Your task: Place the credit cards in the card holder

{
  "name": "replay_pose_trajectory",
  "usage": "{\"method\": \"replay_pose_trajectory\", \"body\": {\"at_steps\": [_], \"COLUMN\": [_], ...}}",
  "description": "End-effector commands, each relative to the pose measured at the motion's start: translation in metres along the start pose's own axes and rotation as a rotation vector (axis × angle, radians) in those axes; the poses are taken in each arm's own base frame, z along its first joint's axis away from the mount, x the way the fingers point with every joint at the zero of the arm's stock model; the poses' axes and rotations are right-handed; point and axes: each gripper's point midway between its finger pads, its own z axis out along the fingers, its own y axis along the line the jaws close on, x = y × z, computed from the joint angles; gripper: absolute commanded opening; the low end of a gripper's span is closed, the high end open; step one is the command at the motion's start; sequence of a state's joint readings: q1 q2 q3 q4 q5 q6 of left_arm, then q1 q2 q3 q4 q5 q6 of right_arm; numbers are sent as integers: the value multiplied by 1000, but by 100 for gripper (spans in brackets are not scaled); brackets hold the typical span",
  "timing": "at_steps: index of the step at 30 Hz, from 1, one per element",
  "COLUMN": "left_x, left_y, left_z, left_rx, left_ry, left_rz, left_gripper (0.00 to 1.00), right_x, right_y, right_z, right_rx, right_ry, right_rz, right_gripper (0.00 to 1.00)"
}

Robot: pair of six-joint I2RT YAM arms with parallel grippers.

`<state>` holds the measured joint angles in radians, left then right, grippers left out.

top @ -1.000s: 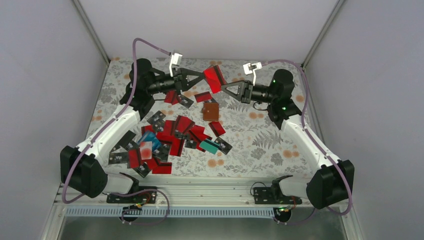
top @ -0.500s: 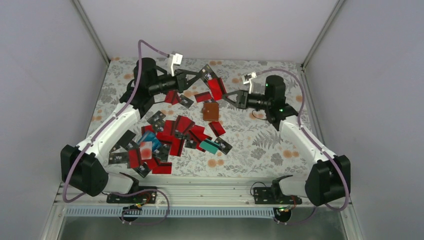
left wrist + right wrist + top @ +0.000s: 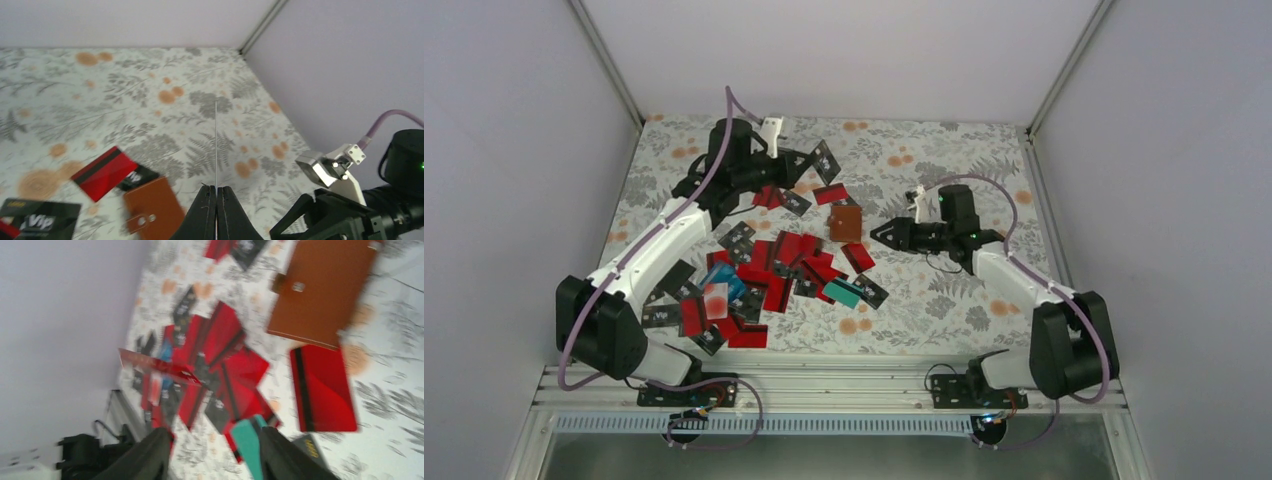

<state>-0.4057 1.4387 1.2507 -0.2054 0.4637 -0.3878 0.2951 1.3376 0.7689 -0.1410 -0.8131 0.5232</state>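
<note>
Top external view puts the holder [image 3: 845,223] near the middle of the tabletop [image 3: 944,160], lying flat and folded shut, brown side up. The right wrist view shows you its snap tab on one edge. A red card [image 3: 858,257] lies just on its near side, and a striped red card [image 3: 829,193] lies just beyond it, partly over a dark one. Most of the cards [image 3: 764,275] sit in an overlapping heap to the near left of the holder. They are red and black, with a teal card [image 3: 842,292] at the heap's right end. A few black ones are strewn toward the left arm. Your left pincer [image 3: 216,192] hangs above the far part of the tabletop, beyond and left of the holder. Its jaws are pressed tight on a black card [image 3: 824,160]. In the left wrist view that card shows only edge-on, a thin line rising from the closed tips, with the holder below and to the left. Your right pincer [image 3: 877,234] hovers just to the right of the holder and pointing toward it, not touching it. Its fingers [image 3: 150,455] stand partway apart with nothing gripped. Through the gap, the right wrist view shows the teal card and the heap on the tabletop, blurred.
</note>
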Motion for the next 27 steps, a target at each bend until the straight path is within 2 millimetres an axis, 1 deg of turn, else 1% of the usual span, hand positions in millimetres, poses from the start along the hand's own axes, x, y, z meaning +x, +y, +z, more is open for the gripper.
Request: {"method": "replay_pose_trajectory", "body": {"at_steps": [1, 3, 6, 8, 9, 11, 13, 15, 17, 19, 20, 21, 24, 27], "left_x": [24, 36, 51, 59, 63, 70, 76, 82, 84, 85, 86, 86, 84, 82], "left_y": [34, 44, 54, 54, 53, 44, 35, 21, 5, -8, -14, -20, -36, -45], "left_z": [-7, -8, -8, -4, -2, 3, 7, 9, 8, 6, 5, 4, 0, -4], "left_rx": [-166, -205, -241, -223, -205, -139, -72, 15, 114, 197, 233, 269, 369, 430], "left_ry": [55, 80, 115, 141, 159, 205, 256, 301, 327, 346, 353, 355, 354, 350], "left_rz": [19, 14, 0, -6, -5, 15, 27, 50, 68, 83, 87, 91, 102, 106], "left_gripper": [2, 2, 2, 2, 2, 2, 2, 2, 2, 2, 2, 2, 2, 2], "right_x": [-7, -17, -33, -48, -54, -64, -70, -70, -70, -63, -59, -57, -49, -37], "right_y": [-35, -38, -44, -42, -37, -23, -8, 7, 28, 54, 62, 69, 80, 89], "right_z": [2, 8, 18, 24, 28, 32, 33, 30, 25, 20, 18, 16, 12, 11], "right_rx": [201, 257, 322, 321, 302, 238, 168, 76, -32, -169, -215, -248, -319, -401], "right_ry": [1, -5, -16, -30, -32, -44, -46, -41, -40, -19, -7, 4, 32, 82], "right_rz": [-50, -72, -76, -92, -118, -211, -309, -363, -394, -438, -455, -466, -477, -474], "right_gripper": [55, 61, 63, 64, 65, 67, 75, 77, 77, 77, 77, 77, 77, 77]}}
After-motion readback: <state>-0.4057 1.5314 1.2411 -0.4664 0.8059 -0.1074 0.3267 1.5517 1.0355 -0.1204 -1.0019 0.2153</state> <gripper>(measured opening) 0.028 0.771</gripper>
